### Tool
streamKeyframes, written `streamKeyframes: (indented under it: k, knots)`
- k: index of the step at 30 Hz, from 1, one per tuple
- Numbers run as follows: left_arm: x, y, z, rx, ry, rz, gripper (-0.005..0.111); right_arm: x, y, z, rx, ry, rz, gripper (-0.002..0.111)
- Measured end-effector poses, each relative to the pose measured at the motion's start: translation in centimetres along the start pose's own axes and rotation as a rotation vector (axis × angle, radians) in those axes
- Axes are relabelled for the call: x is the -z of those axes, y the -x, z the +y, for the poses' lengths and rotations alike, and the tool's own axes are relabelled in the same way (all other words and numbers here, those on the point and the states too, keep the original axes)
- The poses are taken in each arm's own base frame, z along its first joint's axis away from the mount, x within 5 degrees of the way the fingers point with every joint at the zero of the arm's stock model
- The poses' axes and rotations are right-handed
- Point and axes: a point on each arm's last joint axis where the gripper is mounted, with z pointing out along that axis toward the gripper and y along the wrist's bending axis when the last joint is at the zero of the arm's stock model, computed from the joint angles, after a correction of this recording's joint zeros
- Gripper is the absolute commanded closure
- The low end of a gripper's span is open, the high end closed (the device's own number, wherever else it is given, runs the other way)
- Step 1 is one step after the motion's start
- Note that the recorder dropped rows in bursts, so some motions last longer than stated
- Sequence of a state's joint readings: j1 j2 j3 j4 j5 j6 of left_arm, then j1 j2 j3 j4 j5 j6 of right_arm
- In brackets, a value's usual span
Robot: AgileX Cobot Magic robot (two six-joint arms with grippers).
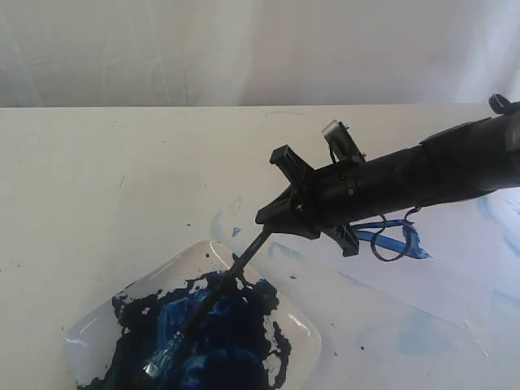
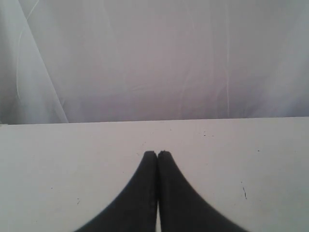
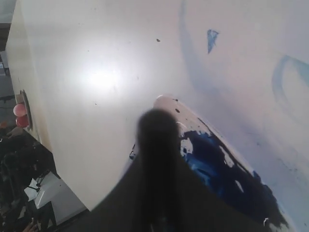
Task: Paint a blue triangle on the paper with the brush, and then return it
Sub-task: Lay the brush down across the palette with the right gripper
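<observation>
My right claw (image 1: 275, 221) pinches the brush (image 1: 213, 296) by its upper handle, long axis slanting down into the dish (image 1: 305, 325), bristles at its near edge; the blue triangle (image 1: 398, 240) sits on the paper (image 1: 455, 276) beyond the dish.

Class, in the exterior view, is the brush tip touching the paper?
No, the brush tip lies in the blue paint dish, away from the paper.

Looks like a robot lab bench from here: a plain cream table (image 1: 122, 179) screened off behind by white cloth (image 1: 244, 49), a black robot arm (image 1: 431, 175) reaching over it, and dark clutter (image 3: 24, 193) below the table's edge.
</observation>
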State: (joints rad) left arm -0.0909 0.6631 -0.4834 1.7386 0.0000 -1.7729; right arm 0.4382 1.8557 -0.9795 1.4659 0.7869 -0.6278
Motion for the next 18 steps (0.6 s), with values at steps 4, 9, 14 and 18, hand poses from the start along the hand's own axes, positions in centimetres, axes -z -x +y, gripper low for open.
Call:
streamKeyframes:
  k: [4, 9, 14, 18]
  knots:
    - [0.0, 0.0, 0.0, 0.000, 0.000, 0.000, 0.107, -0.5, 0.1, -0.6, -0.024, -0.009, 0.000, 0.108]
    - [0.0, 0.0, 0.0, 0.000, 0.000, 0.000, 0.107, -1.0, 0.5, -1.5, -0.099, -0.047, -0.027, 0.108]
    - [0.1, 0.0, 0.0, 0.000, 0.000, -0.002, 0.107, -1.5, 0.7, -2.4, -0.148, -0.075, -0.037, 0.108]
    - [0.1, 0.0, 0.0, 0.000, 0.000, -0.002, 0.107, -1.8, 0.8, -2.9, -0.168, -0.085, -0.036, 0.108]
